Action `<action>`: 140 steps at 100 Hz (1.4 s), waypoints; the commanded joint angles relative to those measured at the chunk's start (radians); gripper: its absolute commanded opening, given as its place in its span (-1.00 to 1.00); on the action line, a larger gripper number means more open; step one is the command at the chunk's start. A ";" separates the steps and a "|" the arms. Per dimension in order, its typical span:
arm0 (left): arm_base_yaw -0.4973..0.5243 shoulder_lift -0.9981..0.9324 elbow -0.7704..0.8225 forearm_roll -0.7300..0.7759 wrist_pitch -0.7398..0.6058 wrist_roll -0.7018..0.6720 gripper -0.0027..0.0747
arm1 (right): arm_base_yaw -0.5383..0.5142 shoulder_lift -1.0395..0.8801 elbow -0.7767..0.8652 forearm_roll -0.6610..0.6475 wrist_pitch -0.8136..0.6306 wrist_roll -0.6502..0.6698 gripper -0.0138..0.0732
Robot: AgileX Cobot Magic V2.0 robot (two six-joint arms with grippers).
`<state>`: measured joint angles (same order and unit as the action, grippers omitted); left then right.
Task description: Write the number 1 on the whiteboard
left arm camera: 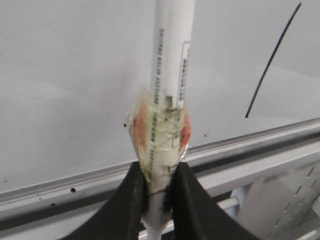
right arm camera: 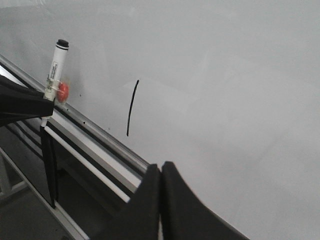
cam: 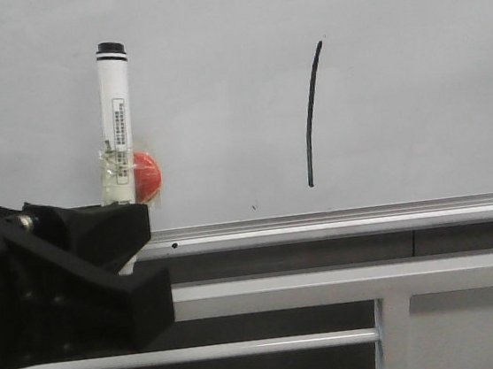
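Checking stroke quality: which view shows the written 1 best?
Front view: the number 1 appears whole, nearly head-on, dark against the whiteboard. The left wrist view shows it slanted near the frame's edge; the right wrist view shows it whole but small and oblique.

I seem to be in an office or lab-like test room: a large plain whiteboard (cam: 411, 68) fills nearly all I can see, edged below by a silver aluminium frame rail (cam: 348, 219), with a grey metal ledge (cam: 356, 282) and a thin bar (cam: 203, 354) mounted beneath it.
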<state>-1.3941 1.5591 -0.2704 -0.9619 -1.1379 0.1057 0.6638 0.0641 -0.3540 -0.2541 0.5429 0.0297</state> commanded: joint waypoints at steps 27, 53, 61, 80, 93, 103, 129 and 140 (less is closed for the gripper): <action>0.136 -0.020 -0.031 0.180 -0.246 -0.014 -0.98 | 0.002 0.011 -0.001 -0.047 -0.079 0.001 -0.83; 0.136 -0.020 -0.031 0.152 -0.246 -0.014 -0.98 | 0.002 0.011 0.033 -0.047 -0.097 0.001 -0.83; 0.136 -0.020 -0.033 0.127 -0.246 -0.014 -0.98 | 0.002 0.011 0.035 -0.047 -0.104 0.001 -0.83; 0.147 -0.017 -0.069 0.109 -0.246 -0.014 -0.98 | 0.002 0.011 0.035 -0.047 -0.105 0.001 -0.83; 0.156 -0.017 -0.076 0.109 -0.242 -0.014 -0.98 | 0.002 0.011 0.035 -0.049 -0.105 0.001 -0.83; 0.156 -0.017 -0.076 0.107 -0.236 -0.014 -0.98 | 0.002 0.011 0.035 -0.049 -0.103 0.001 -0.83; 0.156 -0.017 -0.076 0.099 -0.235 -0.014 -0.94 | 0.002 0.011 0.035 -0.049 -0.102 0.001 -0.83; 0.156 -0.017 -0.076 0.100 -0.235 -0.014 -0.63 | 0.002 0.011 0.035 -0.049 -0.102 0.001 -0.83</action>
<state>-1.2496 1.5635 -0.3196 -0.8512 -1.1229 0.1042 0.6638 0.0641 -0.2936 -0.2811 0.5172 0.0297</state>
